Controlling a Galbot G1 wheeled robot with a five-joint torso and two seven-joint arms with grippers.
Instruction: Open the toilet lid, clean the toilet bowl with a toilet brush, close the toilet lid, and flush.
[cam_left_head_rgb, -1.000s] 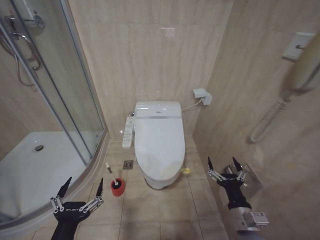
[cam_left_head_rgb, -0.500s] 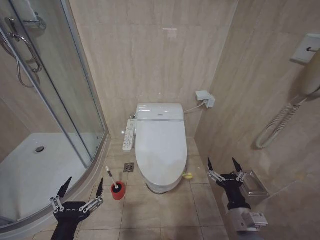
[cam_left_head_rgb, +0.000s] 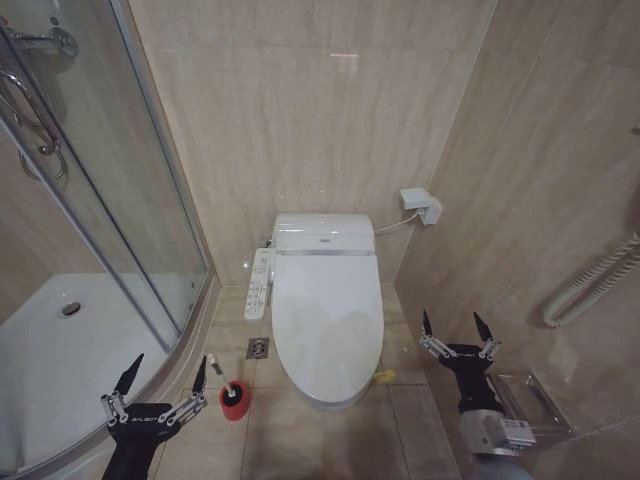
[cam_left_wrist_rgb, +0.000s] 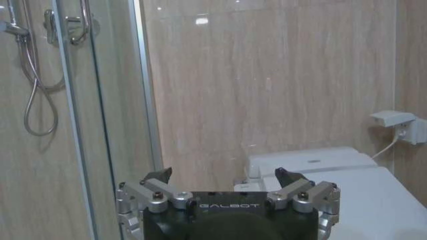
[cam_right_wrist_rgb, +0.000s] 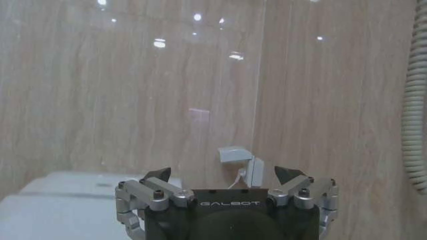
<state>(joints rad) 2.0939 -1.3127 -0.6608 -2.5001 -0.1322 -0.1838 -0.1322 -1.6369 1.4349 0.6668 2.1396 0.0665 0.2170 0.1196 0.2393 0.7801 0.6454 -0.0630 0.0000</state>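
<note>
The white toilet lid lies shut over the toilet bowl, which is hidden beneath it, against the back wall in the head view. A thin white-handled toilet brush stands in its round red holder cup on the floor left of the toilet. My left gripper is open at the lower left, just left of the brush, holding nothing. My right gripper is open at the lower right, right of the toilet. The lid and left gripper show in the left wrist view. The right gripper is in the right wrist view.
A glass shower enclosure with a white tray fills the left side. A white control panel hangs on the toilet's left. A wall socket box sits right of the tank. A floor drain and a clear holder lie nearby.
The whole head view has shifted: the toilet and brush now appear larger and lower, so the camera moved closer. Both grippers stay open and in the same places.
</note>
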